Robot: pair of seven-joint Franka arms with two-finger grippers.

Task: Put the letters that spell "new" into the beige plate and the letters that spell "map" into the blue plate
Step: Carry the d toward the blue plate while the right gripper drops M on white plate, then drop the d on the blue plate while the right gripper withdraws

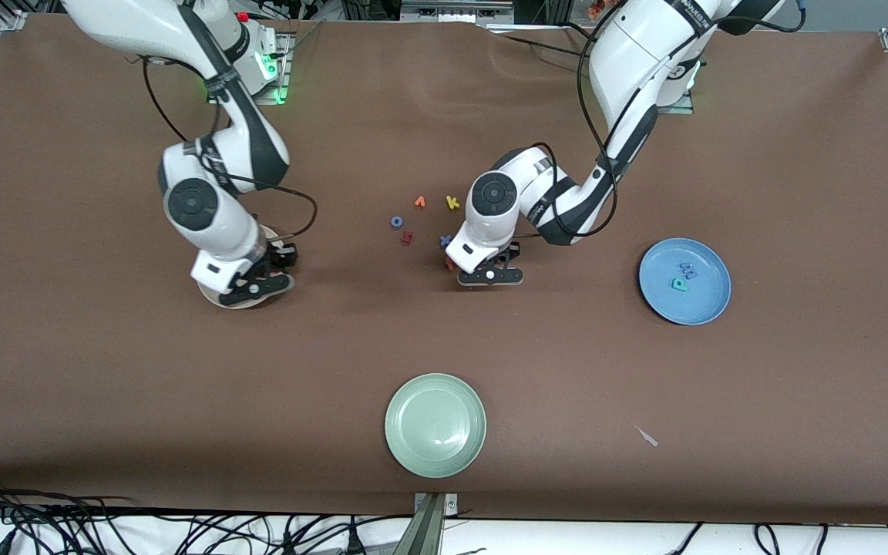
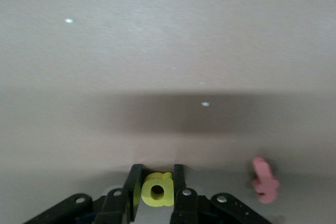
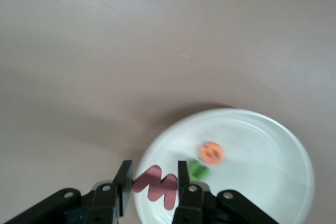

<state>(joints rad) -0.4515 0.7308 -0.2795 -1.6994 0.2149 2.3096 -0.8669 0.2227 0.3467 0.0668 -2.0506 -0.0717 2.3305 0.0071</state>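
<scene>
My right gripper point(image 1: 255, 289) point(image 3: 154, 169) hangs over the rim of the beige plate point(image 1: 219, 299) point(image 3: 273, 182), shut on the pinkish-red w point(image 3: 160, 182). An orange e point(image 3: 211, 152) and a green n point(image 3: 198, 170) lie in that plate. Down at the table near the loose letters, my left gripper point(image 1: 490, 276) point(image 2: 157, 171) is shut on the yellow p point(image 2: 156, 190). The blue plate point(image 1: 710, 304) sits toward the left arm's end and holds the teal a point(image 1: 679, 284) and the blue m point(image 1: 688, 270).
Loose letters lie beside the left gripper: orange v-like point(image 1: 419, 202), yellow k point(image 1: 452, 203), blue o point(image 1: 396, 222), dark red h point(image 1: 406, 237), blue x point(image 1: 445, 240). A pinkish piece point(image 2: 264, 181) lies close by. A pale green plate point(image 1: 435, 425) sits nearest the front camera.
</scene>
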